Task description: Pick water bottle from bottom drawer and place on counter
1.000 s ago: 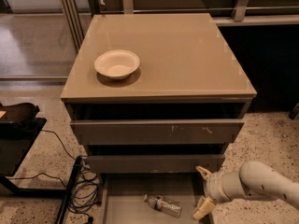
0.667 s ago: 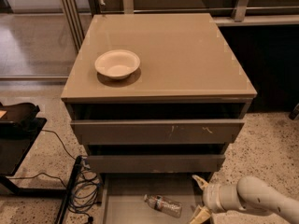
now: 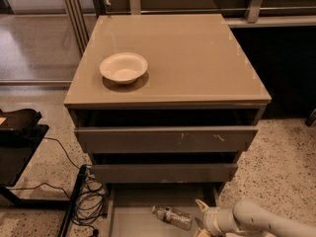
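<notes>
One cabinet with three drawers. One water bottle lies on its side on the floor of the bottom drawer, which is pulled out nearest. The two upper drawers stand slightly open. One hand, at the near right on one pale arm, sits just right of the bottle with its fingers spread apart, holding nothing. One white bowl rests upright, left of centre, on the surface.
</notes>
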`<action>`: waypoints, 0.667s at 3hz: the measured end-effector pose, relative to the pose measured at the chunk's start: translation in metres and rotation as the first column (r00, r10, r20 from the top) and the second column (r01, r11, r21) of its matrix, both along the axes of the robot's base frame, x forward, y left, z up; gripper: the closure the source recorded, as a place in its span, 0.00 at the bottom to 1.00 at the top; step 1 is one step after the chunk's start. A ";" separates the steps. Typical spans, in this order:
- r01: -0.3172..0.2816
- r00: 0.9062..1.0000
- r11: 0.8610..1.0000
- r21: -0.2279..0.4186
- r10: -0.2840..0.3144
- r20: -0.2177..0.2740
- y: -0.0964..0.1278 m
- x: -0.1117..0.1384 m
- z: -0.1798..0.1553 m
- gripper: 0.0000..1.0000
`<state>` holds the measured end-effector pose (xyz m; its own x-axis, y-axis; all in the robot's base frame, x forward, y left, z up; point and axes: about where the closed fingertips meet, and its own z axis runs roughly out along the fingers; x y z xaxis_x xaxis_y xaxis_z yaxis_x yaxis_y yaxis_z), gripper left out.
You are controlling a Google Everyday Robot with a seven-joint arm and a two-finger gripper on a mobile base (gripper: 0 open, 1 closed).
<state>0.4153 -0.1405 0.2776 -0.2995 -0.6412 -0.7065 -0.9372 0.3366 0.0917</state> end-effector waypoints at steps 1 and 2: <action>0.000 1.000 1.000 0.000 0.000 0.000 0.000 0.000 0.000 0.00; 0.017 1.000 1.000 0.023 -0.017 -0.004 0.006 0.005 -0.017 0.00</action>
